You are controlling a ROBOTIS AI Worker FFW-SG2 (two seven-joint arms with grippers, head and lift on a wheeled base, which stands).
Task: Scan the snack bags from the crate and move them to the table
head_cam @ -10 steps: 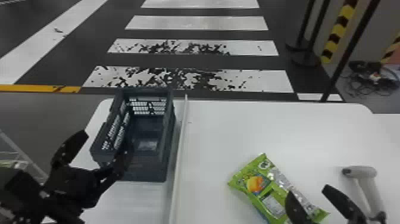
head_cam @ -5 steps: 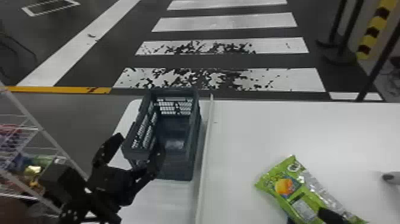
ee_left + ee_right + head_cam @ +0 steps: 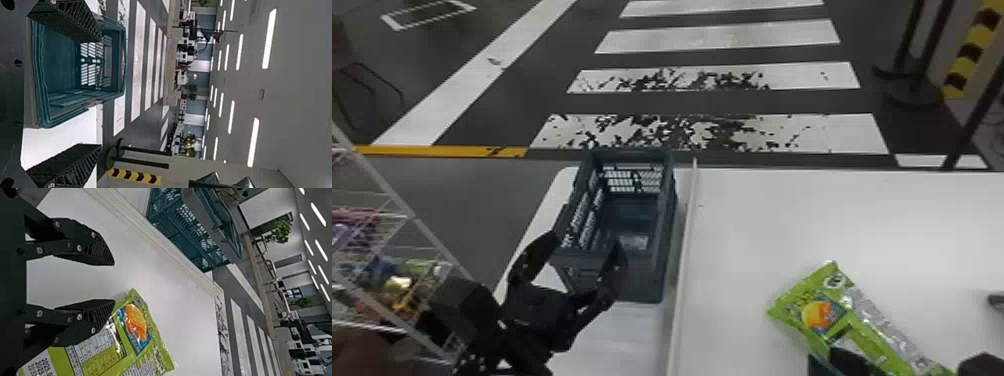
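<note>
Basically, right gripper [image 3: 114, 282] gapes wide, holding nothing; bag [image 3: 135, 323] sits by 1 finger [image 3: 92, 315], off-centre, so closing here likely shoves or misses it.

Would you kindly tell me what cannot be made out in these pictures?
Head view:
- Bag: near end cut off by the bottom edge.
- Crate: near part of its floor hidden by its near wall and the left hand.
- Dark piece: cut off by the right edge.
- Rack goods: too blurred to identify.

Right wrist view:
- Any contact between bag and right hand: hidden behind a finger.
</note>
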